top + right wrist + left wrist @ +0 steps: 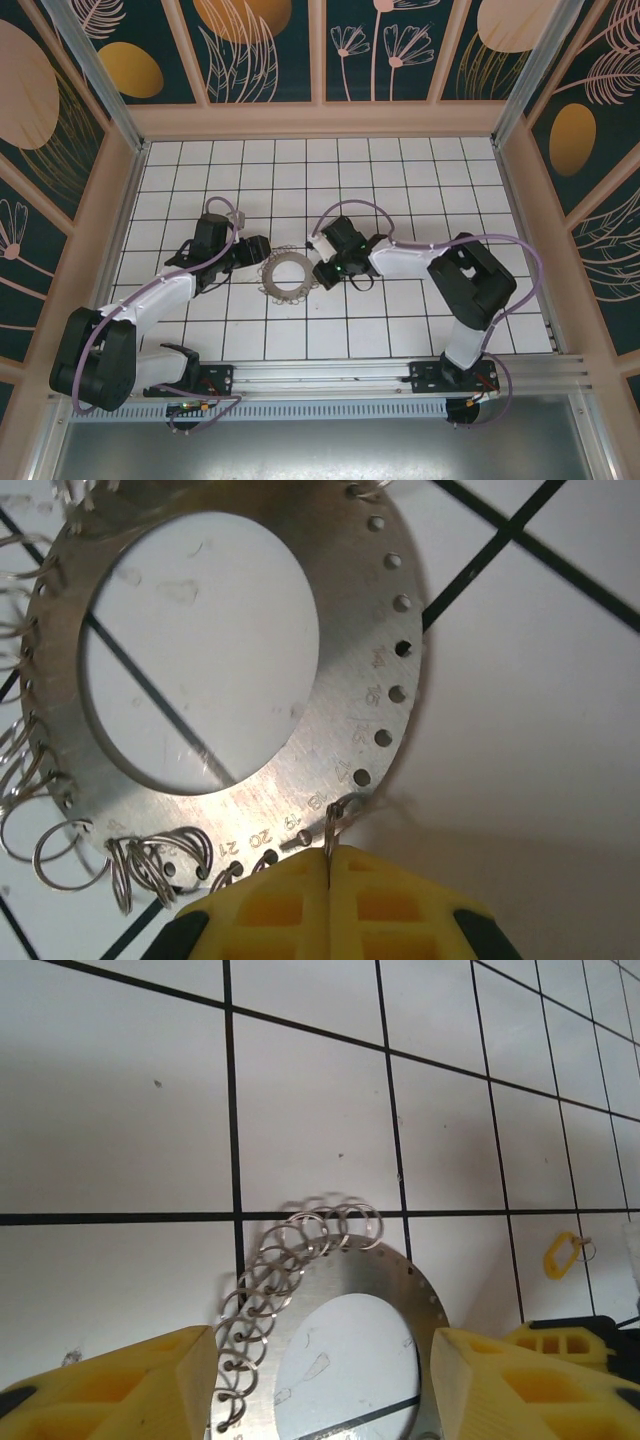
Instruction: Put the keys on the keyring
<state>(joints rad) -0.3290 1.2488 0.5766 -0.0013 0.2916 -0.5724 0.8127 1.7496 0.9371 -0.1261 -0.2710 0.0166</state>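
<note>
The keyring (272, 279) is a flat grey metal ring with numbered holes and several small wire loops along its rim, lying on the white tiled floor. My left gripper (257, 247) is at its upper left. In the left wrist view this gripper (325, 1365) is open, with a yellow finger on each side of the keyring (395, 1285); whether they touch it is unclear. My right gripper (323, 263) is at the ring's right edge. It (329, 855) is shut on a small wire loop (336, 810) threaded through a rim hole of the keyring (345, 670). A small yellow key (562, 1256) lies to the right.
Patterned walls (320, 50) and light wooden frames enclose the tiled floor (400, 170) on three sides. An aluminium rail (350, 375) carrying both arm bases runs along the near edge. The right arm's yellow finger (560, 1342) reaches in beside the ring.
</note>
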